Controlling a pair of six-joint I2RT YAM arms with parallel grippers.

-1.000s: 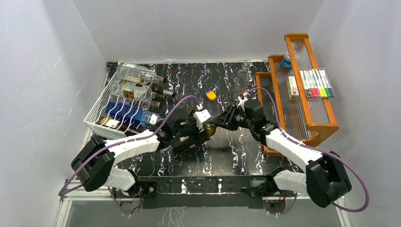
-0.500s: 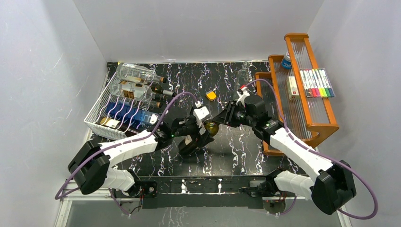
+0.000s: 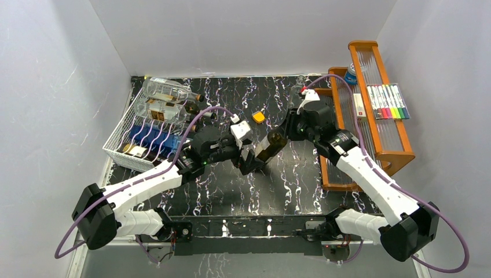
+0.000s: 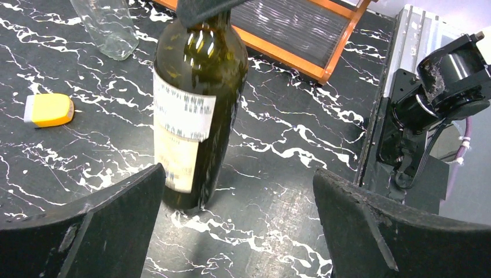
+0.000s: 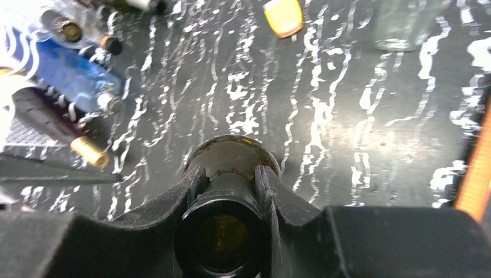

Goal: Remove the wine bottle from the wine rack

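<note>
Top external — wine bottle (image 3: pixel 270 145) now held tilted, neck in clenched right gripper (image 3: pixel 286 133) (left gripper (image 3: pixel 250 163) newly released, alongside).

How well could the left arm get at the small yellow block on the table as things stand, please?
Probably yes. The left gripper is open and empty, and the yellow block lies nearby with bare table between; the wine bottle, held by the right gripper, is beside that path, not across it.

White walls (image 3: pixel 231 35) on 3 sides, plain, evenly lit. Tabletop (image 3: pixel 289 191) black w/ white marble veins, glossy. Orange wooden tiered shelf (image 3: pixel 399 155) at R edge, near R wall.
</note>
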